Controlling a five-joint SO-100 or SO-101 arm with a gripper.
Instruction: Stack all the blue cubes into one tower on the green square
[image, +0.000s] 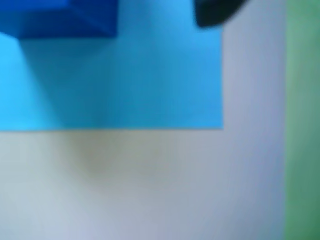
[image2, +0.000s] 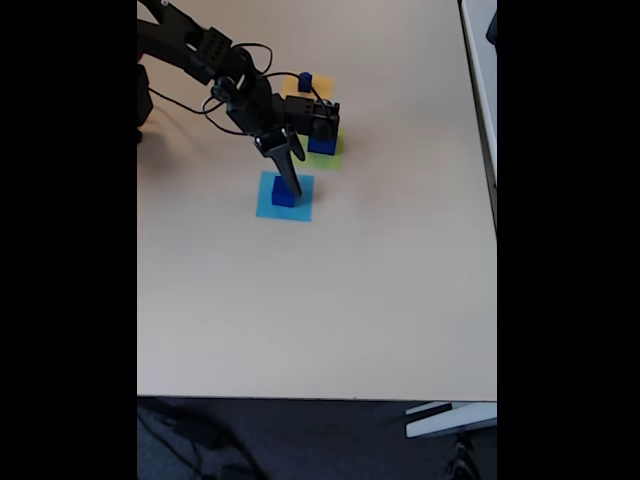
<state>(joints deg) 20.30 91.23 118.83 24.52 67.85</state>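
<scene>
In the fixed view, left to right, a blue cube (image2: 283, 194) sits on the light-blue patch (image2: 298, 207) under the gripper (image2: 293, 187) — jaws open — so descend squarely before closing, then carry it right to the cube (image2: 322, 146) on the green square (image2: 333, 158).

Blurred wrist view; blue cube (image: 60, 17) cut off

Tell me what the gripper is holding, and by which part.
Nothing. The gripper is down at the blue cube on the light-blue square, but its fingers have not closed on it.
</scene>
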